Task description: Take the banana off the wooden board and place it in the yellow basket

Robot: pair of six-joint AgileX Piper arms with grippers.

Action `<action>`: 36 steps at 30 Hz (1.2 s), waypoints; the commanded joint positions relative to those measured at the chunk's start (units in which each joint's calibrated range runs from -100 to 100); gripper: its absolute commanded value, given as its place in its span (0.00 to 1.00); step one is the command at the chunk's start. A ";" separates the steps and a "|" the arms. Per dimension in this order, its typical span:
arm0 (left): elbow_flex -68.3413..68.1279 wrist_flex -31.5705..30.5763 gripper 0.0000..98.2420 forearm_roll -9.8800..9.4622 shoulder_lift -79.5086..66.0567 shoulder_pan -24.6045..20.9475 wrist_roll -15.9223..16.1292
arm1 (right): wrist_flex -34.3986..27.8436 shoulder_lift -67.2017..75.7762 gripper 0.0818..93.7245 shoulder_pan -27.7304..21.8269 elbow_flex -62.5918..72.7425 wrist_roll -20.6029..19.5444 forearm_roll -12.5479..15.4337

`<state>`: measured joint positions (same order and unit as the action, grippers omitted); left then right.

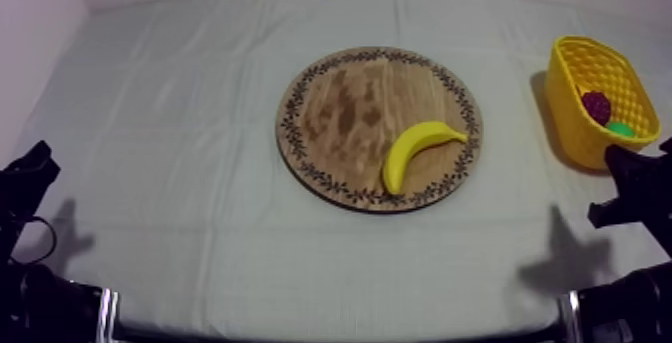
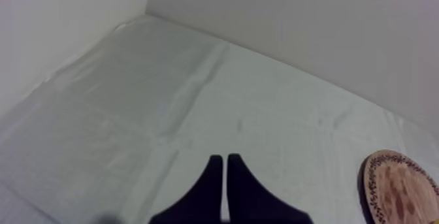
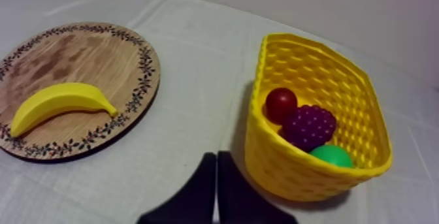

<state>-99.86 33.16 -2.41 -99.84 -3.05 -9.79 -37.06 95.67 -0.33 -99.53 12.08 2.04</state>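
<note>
A yellow banana (image 1: 418,151) lies on the right part of the round wooden board (image 1: 340,117) in the middle of the table. The yellow basket (image 1: 572,107) stands at the far right. My left gripper (image 1: 32,163) rests low at the left edge, well away from the board. In the left wrist view its fingers (image 2: 222,174) lie together as a narrow wedge over bare cloth, the board's rim (image 2: 372,187) off to one side. My right gripper (image 1: 628,162) sits low beside the basket; its fingers (image 3: 214,171) are shut on nothing, at the front edge of the basket (image 3: 287,168).
Inside the basket lie a small red fruit (image 3: 281,102), a purple bunch of grapes (image 3: 308,126) and a green fruit (image 3: 332,155). The grey-white cloth (image 1: 180,147) spreads wide and bare to the left of the board. A wall rises behind the table.
</note>
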 commanded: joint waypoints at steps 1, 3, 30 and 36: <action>-0.03 -0.01 0.00 -0.01 0.02 -0.02 -0.01 | -0.03 0.00 0.00 0.02 -0.03 0.00 0.03; -0.03 -0.01 0.00 -0.01 0.02 -0.02 -0.01 | -0.03 0.00 0.00 0.02 -0.03 0.00 0.03; -0.03 -0.01 0.00 -0.01 0.02 -0.02 -0.01 | -0.03 0.01 0.00 17.63 -0.03 -1.83 -0.03; -0.03 -0.01 0.00 -0.01 0.02 -0.02 -0.01 | -0.08 -1.50 0.01 19.55 0.87 -2.80 -0.57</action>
<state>-99.86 33.16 -2.41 -99.84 -3.05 -9.79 -37.14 95.00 18.81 -98.91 9.04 1.85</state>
